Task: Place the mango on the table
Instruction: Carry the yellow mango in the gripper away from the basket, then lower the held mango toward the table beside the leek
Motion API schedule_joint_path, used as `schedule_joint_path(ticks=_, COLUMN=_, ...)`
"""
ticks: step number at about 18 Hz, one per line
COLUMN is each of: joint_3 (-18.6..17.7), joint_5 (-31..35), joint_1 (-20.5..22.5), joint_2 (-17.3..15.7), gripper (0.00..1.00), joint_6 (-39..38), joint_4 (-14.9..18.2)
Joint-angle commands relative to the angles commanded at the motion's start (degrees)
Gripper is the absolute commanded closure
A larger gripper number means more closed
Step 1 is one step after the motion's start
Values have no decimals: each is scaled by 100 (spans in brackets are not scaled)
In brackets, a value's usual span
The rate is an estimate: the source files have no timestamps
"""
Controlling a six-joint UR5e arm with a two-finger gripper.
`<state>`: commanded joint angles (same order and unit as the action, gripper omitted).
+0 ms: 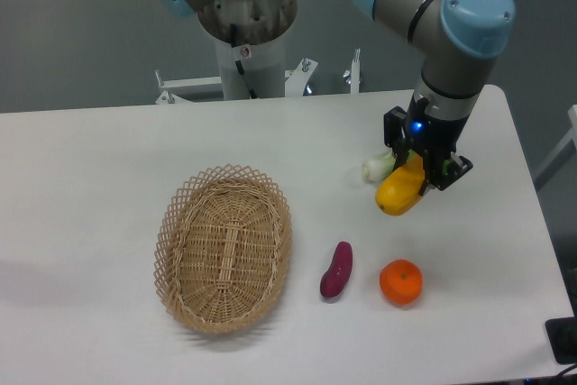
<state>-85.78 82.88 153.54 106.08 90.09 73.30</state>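
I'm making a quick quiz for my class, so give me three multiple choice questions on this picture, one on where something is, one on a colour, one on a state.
1. Where does the orange lie?
A. In the basket
B. On the table, right of the purple vegetable
C. Between the fingers

2. What colour is the fruit in the gripper?
A. Yellow
B. Green
C. Red

3. What is the basket's state?
A. Full of fruit
B. Tipped over
C. Upright and empty

Answers: 1 B, the orange sits on the white top just right of the purple vegetable. 2 A, the mango held there is yellow. 3 C, only bare wicker shows inside.
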Motion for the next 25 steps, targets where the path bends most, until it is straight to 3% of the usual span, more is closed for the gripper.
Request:
schedule_joint_path(ticks=13, joint_3=-9, joint_5=18, joint_1=61, joint_2=0, gripper=66, joint_6=105, joint_4=-88)
schedule_joint_path(ticks=18, joint_3=-97, joint_5=44, joint_1=324, joint_2=298, gripper=66, joint_6=456, joint_4=-667)
schedule_joint_path(ticks=22, joint_3=-202, joint_5=158, joint_1=457, joint_2=720, gripper=66, joint_6=747, joint_4=-1536)
schedule_joint_path(ticks=25, joint_3=-193, joint_5=184, joint_1=457, joint_2=1063, gripper=66, joint_6=765, joint_4=-1906)
